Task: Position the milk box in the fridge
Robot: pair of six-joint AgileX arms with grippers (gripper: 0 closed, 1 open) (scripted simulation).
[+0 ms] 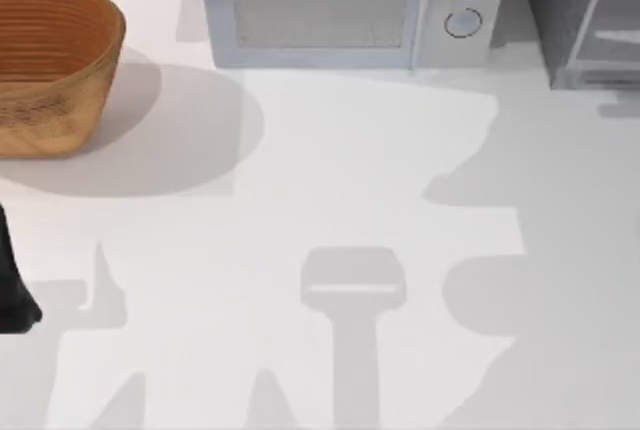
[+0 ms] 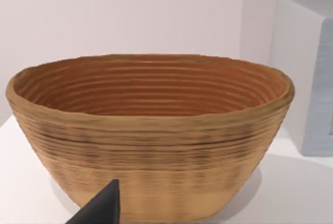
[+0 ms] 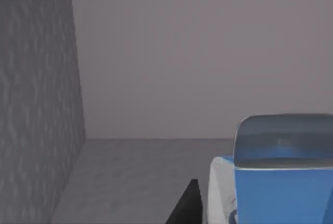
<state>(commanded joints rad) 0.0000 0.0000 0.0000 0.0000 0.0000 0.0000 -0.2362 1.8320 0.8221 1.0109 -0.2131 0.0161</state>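
White bench (image 1: 330, 170), wide and flat, with grey shadows across it. At the back in the top view, light-grey microwave (image 1: 345, 5) with a mesh window and two round knobs on its right side. To the right of it, at the back right corner, dark-grey fridge (image 1: 585, 10) with a pale-framed glassy door panel. At the back left, brown woven basket (image 1: 50, 65), round and ribbed, sitting on the bench; up close in the left wrist view (image 2: 151, 140), with a side of the microwave (image 2: 307, 73) just beyond it.

Left arm (image 1: 12, 285) at the left edge of the bench, dark, near the basket. One dark fingertip (image 2: 101, 206) of the left gripper low in the left wrist view, in front of the basket, not touching it. Cannot tell if that gripper is released or clenched.

In the right wrist view, grey fridge inside: side wall (image 3: 36, 94), floor and back. Small blue-and-white milk box (image 3: 276, 182) there, close to the camera, low over the grey floor. One dark fingertip (image 3: 188, 206) of the right gripper just beside the milk box's white side. Cannot tell if that gripper is grasping it or released.
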